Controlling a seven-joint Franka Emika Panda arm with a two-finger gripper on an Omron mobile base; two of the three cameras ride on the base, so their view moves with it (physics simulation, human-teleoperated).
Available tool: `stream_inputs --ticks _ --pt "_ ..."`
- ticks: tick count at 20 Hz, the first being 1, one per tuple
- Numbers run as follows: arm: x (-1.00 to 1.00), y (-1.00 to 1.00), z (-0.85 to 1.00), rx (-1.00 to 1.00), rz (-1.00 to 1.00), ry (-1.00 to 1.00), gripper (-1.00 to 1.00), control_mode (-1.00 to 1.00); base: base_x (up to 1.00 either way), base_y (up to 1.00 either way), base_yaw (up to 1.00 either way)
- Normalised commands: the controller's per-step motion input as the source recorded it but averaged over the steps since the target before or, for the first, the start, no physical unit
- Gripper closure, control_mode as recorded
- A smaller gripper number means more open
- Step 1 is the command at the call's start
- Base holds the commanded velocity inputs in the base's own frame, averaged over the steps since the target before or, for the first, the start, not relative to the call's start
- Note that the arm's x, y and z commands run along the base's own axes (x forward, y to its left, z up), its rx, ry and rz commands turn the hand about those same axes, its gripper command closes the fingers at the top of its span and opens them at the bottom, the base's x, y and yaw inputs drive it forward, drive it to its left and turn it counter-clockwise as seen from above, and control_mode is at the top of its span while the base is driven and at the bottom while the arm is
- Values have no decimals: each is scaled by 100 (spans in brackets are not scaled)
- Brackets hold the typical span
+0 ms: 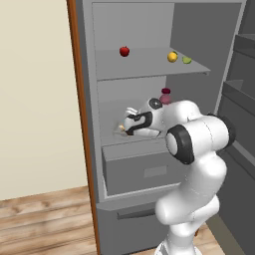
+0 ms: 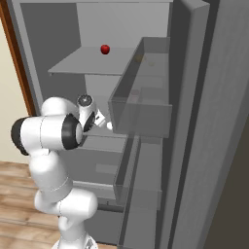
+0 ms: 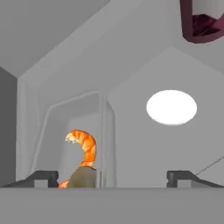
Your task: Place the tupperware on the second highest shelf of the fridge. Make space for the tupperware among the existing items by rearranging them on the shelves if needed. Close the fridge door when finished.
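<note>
So the tall grey fridge (image 1: 144, 64) stands open, white arm reaching onto its lower shelf (image 1: 112, 140). The two-finger gripper (image 3: 113, 177) has its fingers spread wide, and the clear plastic tupperware with orange food (image 3: 72, 148) sits just to the left of them on that shelf. Small red apple (image 1: 124, 51) is one shelf above.

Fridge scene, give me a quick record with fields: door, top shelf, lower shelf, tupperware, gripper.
fridge door: open
upper shelf: red apple, orange-yellow fruit and green lime
lower shelf: tupperware, white round thing and dark pink bottle
tupperware: clear box with orange food, resting on the lower shelf
gripper: open, just to the right of the tupperware, holding nothing
</note>
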Motion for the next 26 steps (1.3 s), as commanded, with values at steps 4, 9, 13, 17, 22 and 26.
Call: stream_inputs --ticks 4,9,13,17,22,26 --pt "-100 -3 45 -5 7 -7 -100 -100 0 0 0" --pt "-100 -10 65 -10 10 0 -100 -100 0 0 0" --pt "-100 -27 90 -13 9 1 -100 -100 0 0 0" --pt "-100 -41 74 -17 14 0 -100 -100 0 0 0" --pt "-100 -33 66 -21 16 4 -100 -100 0 0 0" --pt "-100 -6 53 -23 14 4 -100 -100 0 0 0"
